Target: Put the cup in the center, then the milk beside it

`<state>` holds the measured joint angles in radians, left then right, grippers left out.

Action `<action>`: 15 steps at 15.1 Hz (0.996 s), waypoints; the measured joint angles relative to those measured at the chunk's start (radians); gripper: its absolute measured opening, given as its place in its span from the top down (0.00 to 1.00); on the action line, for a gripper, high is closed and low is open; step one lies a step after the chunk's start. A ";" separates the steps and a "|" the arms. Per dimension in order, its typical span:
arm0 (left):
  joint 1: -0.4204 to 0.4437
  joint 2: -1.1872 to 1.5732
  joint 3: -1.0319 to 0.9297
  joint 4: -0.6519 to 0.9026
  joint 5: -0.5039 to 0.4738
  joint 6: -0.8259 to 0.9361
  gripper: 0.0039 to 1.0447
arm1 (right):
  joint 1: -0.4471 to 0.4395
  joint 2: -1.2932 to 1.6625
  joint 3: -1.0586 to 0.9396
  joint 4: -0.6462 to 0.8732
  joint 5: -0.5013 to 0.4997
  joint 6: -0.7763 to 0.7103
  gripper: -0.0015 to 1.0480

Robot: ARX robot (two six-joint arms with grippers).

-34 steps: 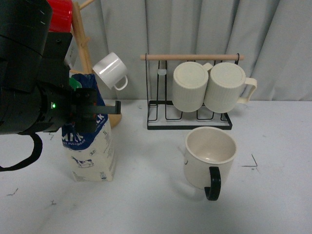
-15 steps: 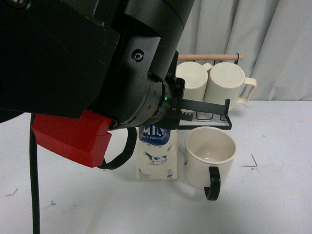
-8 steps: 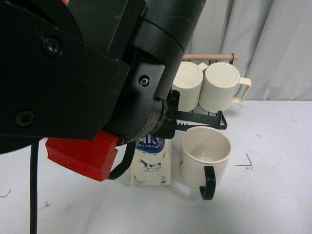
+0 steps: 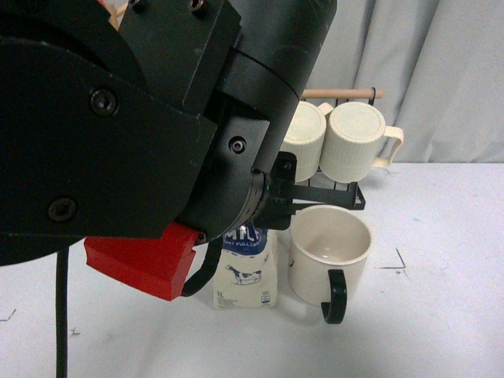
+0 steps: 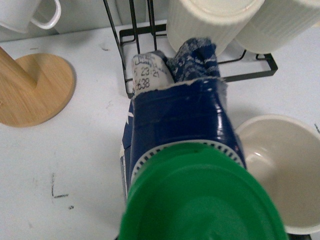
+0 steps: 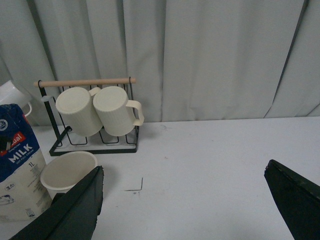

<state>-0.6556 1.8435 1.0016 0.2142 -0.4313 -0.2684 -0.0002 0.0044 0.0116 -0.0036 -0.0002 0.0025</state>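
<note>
milk (image 4: 246,276) just beside cup (image 4: 313,268) | left fingers (image 4: 316,192) cannot tell | right fingers (image 6: 75,210) wide

Card, ceramic, wire and wood on a matt white table (image 6: 210,155)

The milk (image 4: 246,272) is printed, faintly glossy card with a smooth green plastic cap (image 5: 200,200); the cup (image 4: 329,246) is glazed ceramic. Beyond the right gripper's (image 6: 184,169) matt black fingers (image 6: 75,210): ribbed cream mugs (image 6: 112,110), black wire rack (image 6: 94,150), bare wooden rod (image 6: 82,82), pleated cloth curtain (image 6: 210,55).
</note>
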 joint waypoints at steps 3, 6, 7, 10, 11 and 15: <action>-0.001 -0.011 0.020 0.001 0.027 -0.022 0.54 | 0.000 0.000 0.000 0.000 0.000 0.000 0.06; -0.006 -0.045 0.020 -0.021 0.040 -0.039 0.23 | 0.000 0.000 0.000 0.000 0.000 0.000 0.06; -0.008 -0.067 0.021 -0.030 0.040 -0.040 0.12 | 0.000 0.000 0.000 0.000 0.000 0.000 0.06; 0.058 -0.199 0.021 -0.025 0.077 -0.062 0.06 | 0.000 0.000 0.000 0.000 0.000 0.000 0.06; 0.079 -0.237 0.007 -0.006 0.079 -0.064 0.06 | 0.000 0.000 0.000 0.000 0.000 0.000 0.06; 0.196 -0.417 -0.090 0.122 0.097 0.023 0.07 | 0.000 0.000 0.000 0.000 0.000 0.000 0.06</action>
<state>-0.4591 1.4265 0.9115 0.3359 -0.3347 -0.2459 -0.0002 0.0044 0.0116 -0.0036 -0.0006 0.0025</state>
